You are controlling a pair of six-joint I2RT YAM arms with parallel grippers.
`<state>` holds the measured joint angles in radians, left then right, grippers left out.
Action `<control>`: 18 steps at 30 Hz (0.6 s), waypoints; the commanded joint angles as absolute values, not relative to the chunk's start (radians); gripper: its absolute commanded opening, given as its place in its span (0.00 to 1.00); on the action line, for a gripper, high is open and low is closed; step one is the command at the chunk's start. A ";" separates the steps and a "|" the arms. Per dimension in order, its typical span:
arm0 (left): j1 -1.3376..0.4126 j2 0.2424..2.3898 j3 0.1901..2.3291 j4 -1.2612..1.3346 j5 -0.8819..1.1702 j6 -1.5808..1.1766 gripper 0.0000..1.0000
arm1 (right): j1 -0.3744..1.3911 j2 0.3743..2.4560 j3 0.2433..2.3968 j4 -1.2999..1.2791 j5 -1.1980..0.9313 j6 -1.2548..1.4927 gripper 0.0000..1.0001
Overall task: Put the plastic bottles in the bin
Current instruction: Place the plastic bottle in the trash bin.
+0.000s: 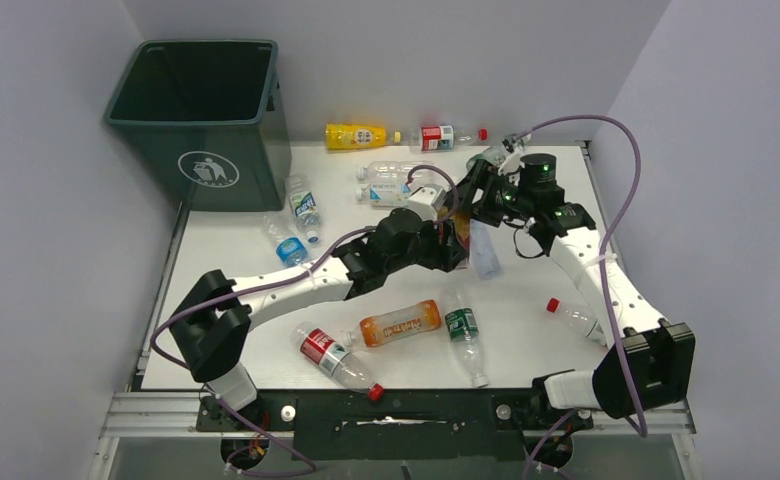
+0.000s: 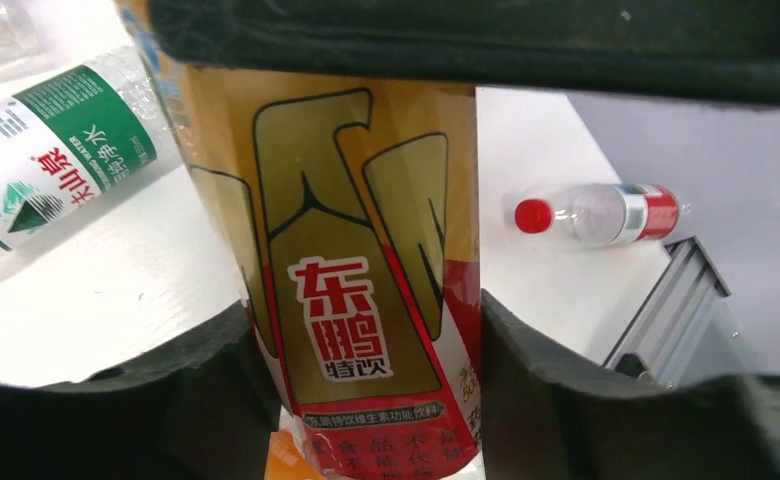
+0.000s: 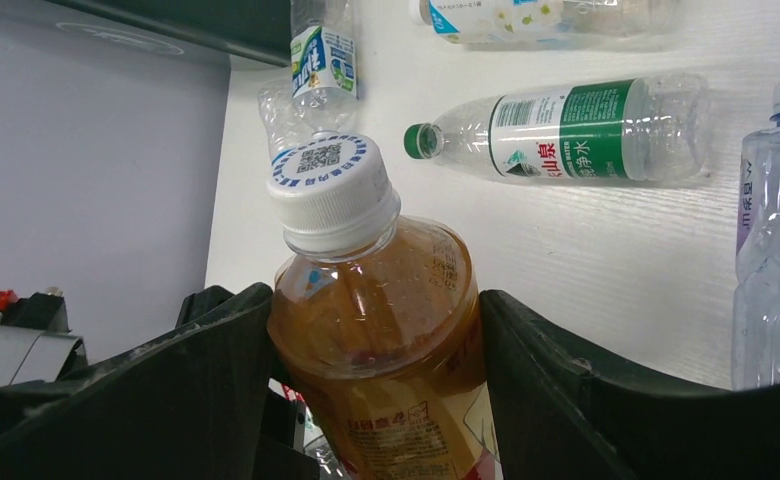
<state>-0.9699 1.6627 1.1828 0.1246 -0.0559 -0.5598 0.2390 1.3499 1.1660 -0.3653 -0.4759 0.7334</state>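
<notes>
top external: starting with the bin [image 1: 246,160], well off to the left of both pairs of fingers. squeezing one amber bottle [image 2: 346,200] from two sides, pinned at the label between the left gripper [image 2: 366,330] fingers, clamped just under the white cap [image 3: 331,190] between the right gripper [image 3: 371,300] fingers.

White table [image 1: 526,350]: bin [image 1: 206,130] stood far left of fingers [image 2: 606,420]. Yellow bottle [image 1: 356,135], red-label bottle [image 1: 442,136] laid beyond fingers. 2 blue-label bottles [image 1: 304,205] laid between bin and fingers. Orange bottle [image 1: 399,323], green-label bottle [image 1: 462,328], red-capped bottle [image 1: 573,318] laid nearer than fingers.
</notes>
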 commanded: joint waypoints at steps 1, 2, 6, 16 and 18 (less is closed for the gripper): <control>-0.977 1.665 1.259 0.098 -0.094 -0.525 0.41 | 0.242 1.293 1.164 -0.337 -0.474 0.738 0.47; -0.977 1.666 1.264 0.091 -0.095 -0.524 0.36 | 0.240 1.289 1.164 -0.338 -0.473 0.736 0.48; -0.976 1.659 1.275 0.056 -0.104 -0.516 0.24 | 0.229 1.271 1.153 -0.352 -0.456 0.727 0.71; -0.870 1.617 1.367 -0.103 -0.123 -0.424 0.26 | 0.034 1.144 1.177 -0.487 -0.436 0.631 0.98; -0.822 1.605 1.399 -0.135 -0.114 -0.406 0.27 | 0.018 1.115 1.194 -0.535 -0.383 0.596 0.98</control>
<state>-0.9051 1.6665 1.2953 -0.0891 -0.1024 -0.4652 0.0532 1.2011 1.1332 -0.4583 -0.4522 0.6731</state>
